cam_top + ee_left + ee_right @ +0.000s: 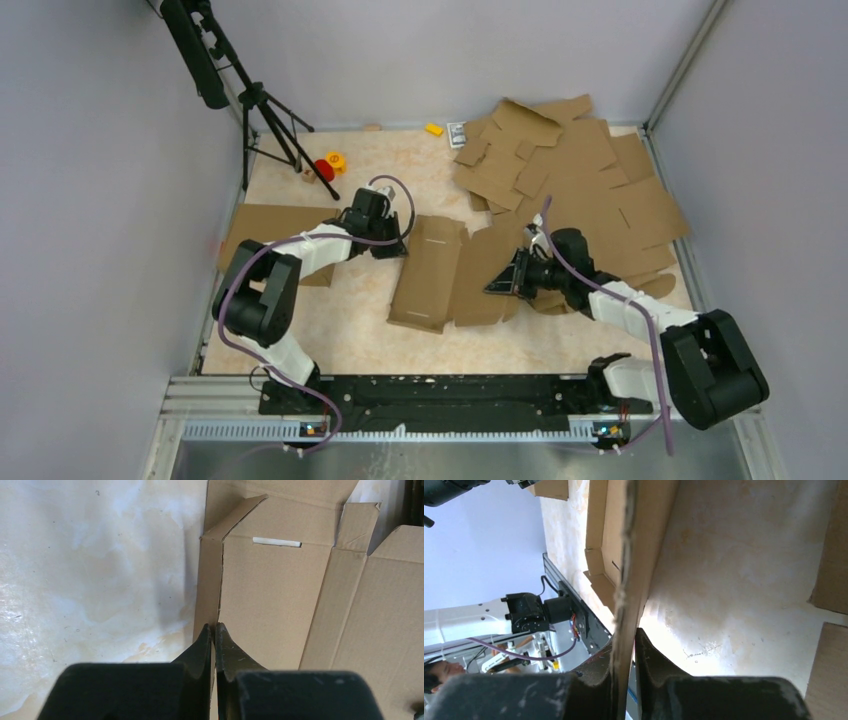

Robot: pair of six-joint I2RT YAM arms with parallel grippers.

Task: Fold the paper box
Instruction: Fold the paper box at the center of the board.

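The paper box (440,275) is a brown cardboard blank lying mid-table, partly lifted. My left gripper (397,246) is at its far left corner. In the left wrist view it (214,627) is shut, its tips meeting on the crease between a narrow raised side flap (206,580) and the main panel (270,605), which has a slot (276,542). My right gripper (497,284) is at the blank's right edge. In the right wrist view it (625,635) is shut on a cardboard edge (629,555) that stands up between the fingers, off the table.
A heap of several other cardboard blanks (570,170) fills the back right. Another flat cardboard (265,225) lies at the left under my left arm. A tripod (262,110) stands at the back left, with small red (325,168) and yellow (336,158) items beside it.
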